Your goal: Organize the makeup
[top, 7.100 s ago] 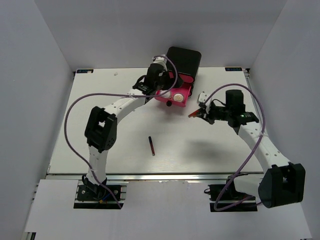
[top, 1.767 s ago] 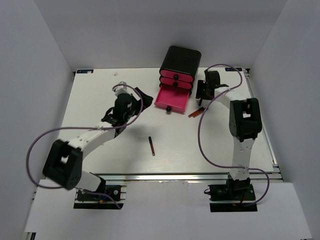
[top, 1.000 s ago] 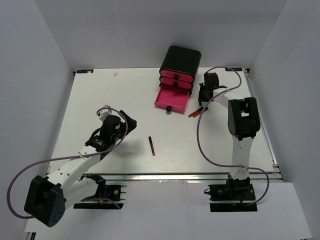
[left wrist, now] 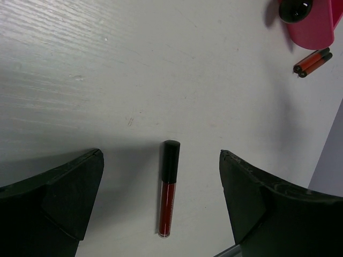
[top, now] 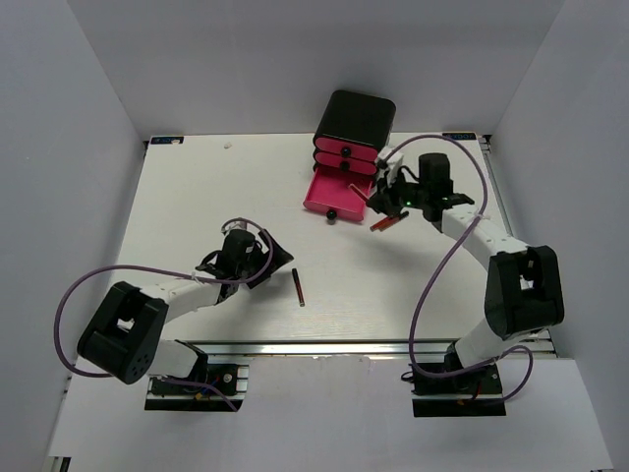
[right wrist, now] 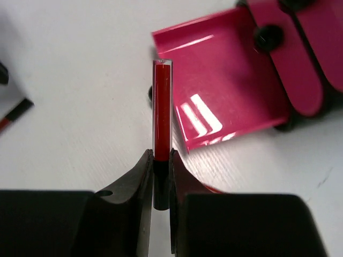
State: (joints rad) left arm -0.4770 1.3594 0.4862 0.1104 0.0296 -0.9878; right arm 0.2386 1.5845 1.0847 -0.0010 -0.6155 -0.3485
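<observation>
Right gripper [right wrist: 161,159] pinches a red tube [right wrist: 162,101] by its dark end, jaws narrow. The tube's tip sits at the edge of the open pink drawer [right wrist: 230,101], at 3 o'clock of the drawer from above. Risk: the one-end pinch lets the tube pivot or slip, clip the rim and drop onto the table [top: 197,197].

Left gripper [top: 271,260] is spread wide and empty, with the dark red stick [left wrist: 168,193] at its 4 o'clock. An off-centre close could roll it away.

Two more sticks [top: 388,222] lie at 5 o'clock of the drawer — possibly touching, hard to tell.
</observation>
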